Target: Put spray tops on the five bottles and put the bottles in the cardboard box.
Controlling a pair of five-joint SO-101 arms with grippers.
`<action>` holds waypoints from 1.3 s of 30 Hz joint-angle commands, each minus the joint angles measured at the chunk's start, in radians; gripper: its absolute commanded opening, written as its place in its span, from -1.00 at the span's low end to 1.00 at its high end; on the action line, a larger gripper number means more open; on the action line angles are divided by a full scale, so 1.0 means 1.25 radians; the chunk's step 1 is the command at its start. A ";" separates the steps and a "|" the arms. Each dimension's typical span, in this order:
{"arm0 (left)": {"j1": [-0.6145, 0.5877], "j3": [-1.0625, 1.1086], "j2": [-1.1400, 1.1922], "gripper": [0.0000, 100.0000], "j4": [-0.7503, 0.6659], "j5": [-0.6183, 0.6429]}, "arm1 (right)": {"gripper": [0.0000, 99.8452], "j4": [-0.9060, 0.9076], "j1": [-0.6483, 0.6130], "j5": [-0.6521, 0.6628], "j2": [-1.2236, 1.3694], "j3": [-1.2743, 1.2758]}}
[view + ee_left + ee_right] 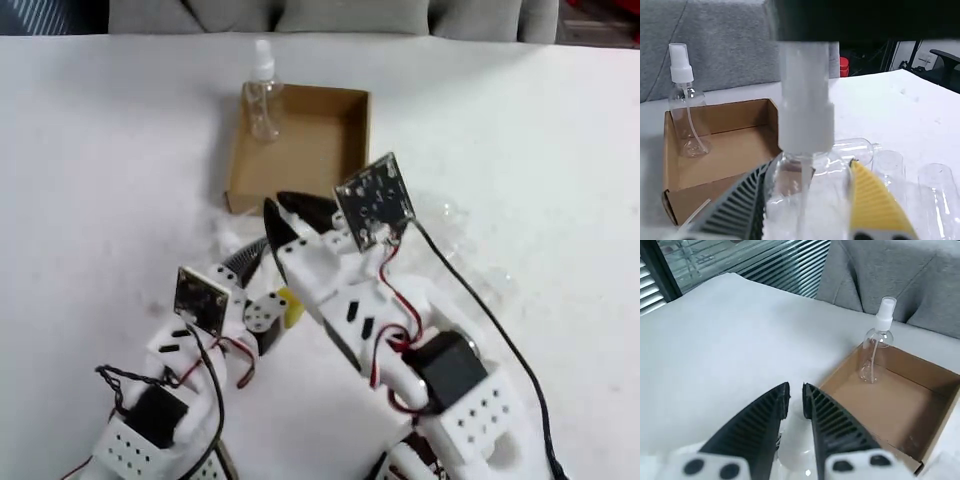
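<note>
The left gripper (812,166), one ribbed grey finger and one yellow, clamps a clear bottle (790,192) just before the cardboard box (725,186). The black ribbed jaws of the right gripper (796,388) pinch the white spray top (805,115) at its upper end. The left wrist view adds bare bottles (935,200) lying alongside; a capped bottle (263,100) stands in the box's far corner.

white left arm (165,352) at 7 o'clock; its grey-and-yellow left gripper (270,285) is clamped on a clear plastic bottle (827,185). white right arm (320,275) at 5 o'clock; its black ribbed right gripper (275,201) pinches a white spray top (805,115).
</note>
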 commanded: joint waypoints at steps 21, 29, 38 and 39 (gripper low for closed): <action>-0.010 -0.010 -0.015 -0.95 -0.032 -0.007 | -0.97 0.046 0.163 0.001 -0.265 0.063; -0.064 -0.022 -0.014 -0.95 -0.119 -0.001 | -0.97 0.066 0.217 0.001 -0.334 0.297; -0.145 -0.166 0.067 -0.95 -0.101 0.001 | -0.97 0.139 0.006 0.001 -0.492 0.390; -0.148 -0.193 0.112 -0.95 -0.104 0.002 | -0.97 0.149 -0.028 0.001 -0.514 0.396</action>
